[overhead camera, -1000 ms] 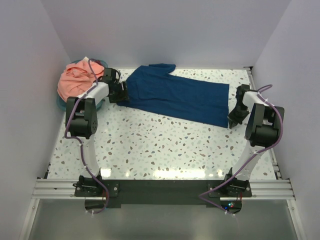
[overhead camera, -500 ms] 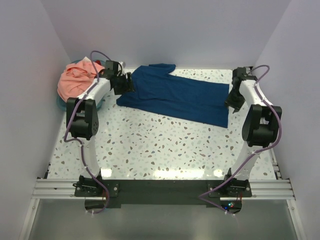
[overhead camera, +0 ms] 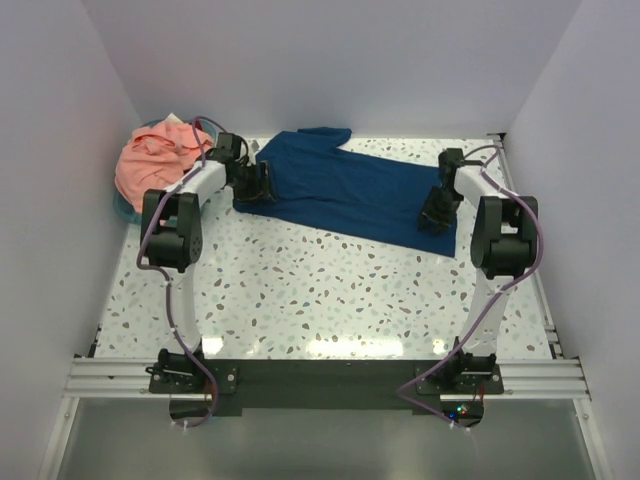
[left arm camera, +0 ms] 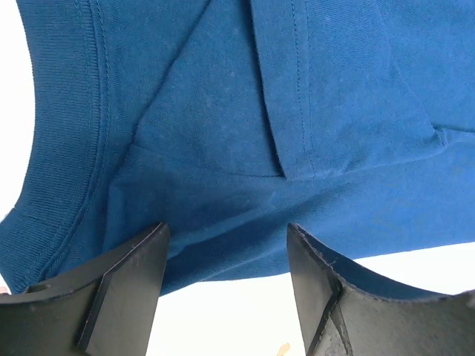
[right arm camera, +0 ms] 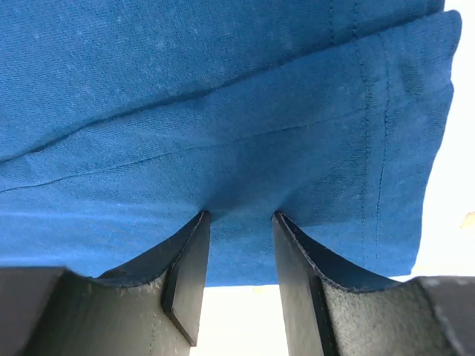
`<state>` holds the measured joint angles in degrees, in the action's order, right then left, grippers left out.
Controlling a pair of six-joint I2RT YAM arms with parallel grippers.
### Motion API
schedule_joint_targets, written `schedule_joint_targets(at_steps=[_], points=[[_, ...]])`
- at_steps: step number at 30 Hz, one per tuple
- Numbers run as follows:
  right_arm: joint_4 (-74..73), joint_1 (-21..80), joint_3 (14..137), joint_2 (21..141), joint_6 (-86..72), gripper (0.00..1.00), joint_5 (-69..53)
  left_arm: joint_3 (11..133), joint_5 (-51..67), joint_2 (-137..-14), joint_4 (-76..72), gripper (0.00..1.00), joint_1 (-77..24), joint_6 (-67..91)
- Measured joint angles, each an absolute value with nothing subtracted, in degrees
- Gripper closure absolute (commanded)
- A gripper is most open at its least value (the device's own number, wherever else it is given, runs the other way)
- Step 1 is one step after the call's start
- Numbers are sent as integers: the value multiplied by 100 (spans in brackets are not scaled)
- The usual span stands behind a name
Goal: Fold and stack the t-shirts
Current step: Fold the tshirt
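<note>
Your right tool (right arm camera: 240,215) has opened halfway and moved onto the hem of the navy shirt (overhead camera: 350,195), spread across the upper desk (overhead camera: 330,290). Your left tool (left arm camera: 226,230) stands wide open at the collar, holding nothing. Both seem ready to grip.

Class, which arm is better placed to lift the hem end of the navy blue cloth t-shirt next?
Right. The right gripper stands open at the hem corner of the navy blue cloth t-shirt; the left gripper is at its collar end.

Blue shirt (left arm camera: 245,111) fills the view, ribbed collar (left arm camera: 59,148) at left. Gripper (left arm camera: 226,231) fingers stand wide apart over its near edge.
</note>
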<state>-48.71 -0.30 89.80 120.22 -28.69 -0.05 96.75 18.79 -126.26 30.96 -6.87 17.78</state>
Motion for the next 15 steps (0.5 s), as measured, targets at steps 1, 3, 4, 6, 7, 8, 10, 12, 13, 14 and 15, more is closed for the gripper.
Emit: schedule_joint_targets(at_steps=[1, 3, 4, 6, 7, 8, 10, 12, 13, 14, 15], points=[[-4866, -40, 8967, 12022, -2862, 57, -21, 9662, 1876, -12621, 3092, 30, -687, 1776], [-4862, -40, 8923, 12003, -2862, 57, -36, 9577, 1868, -12575, 3033, 30, -687, 1769], [-4862, -40, 8890, 11983, -2864, 57, -36, 9529, 1865, -12547, 3024, 30, -687, 1761], [-4884, -40, 8809, 11937, -2869, 57, -32, 9393, 1852, -12464, 2987, 30, -687, 1745], [-4890, -40, 8772, 11915, -2871, 57, -27, 9347, 1839, -12431, 2989, 30, -687, 1741], [-4917, -40, 8731, 11887, -2877, 57, -16, 9299, 1833, -12396, 2991, 29, -687, 1739], [-4963, -38, 8665, 11848, -2884, 57, -14, 9273, 1833, -12366, 3017, 28, -690, 1739], [-5006, -38, 8656, 11843, -2882, 57, -21, 9286, 1863, -12363, 3024, 28, -694, 1737], [-5019, -38, 8667, 11843, -2880, 56, -27, 9317, 1868, -12368, 3055, 28, -705, 1734], [-5039, -38, 8691, 11850, -2869, 56, -36, 9373, 1870, -12383, 3120, 28, -718, 1730], [-5063, -38, 8720, 11861, -2860, 56, -40, 9465, 1874, -12418, 3192, 28, -733, 1728]])
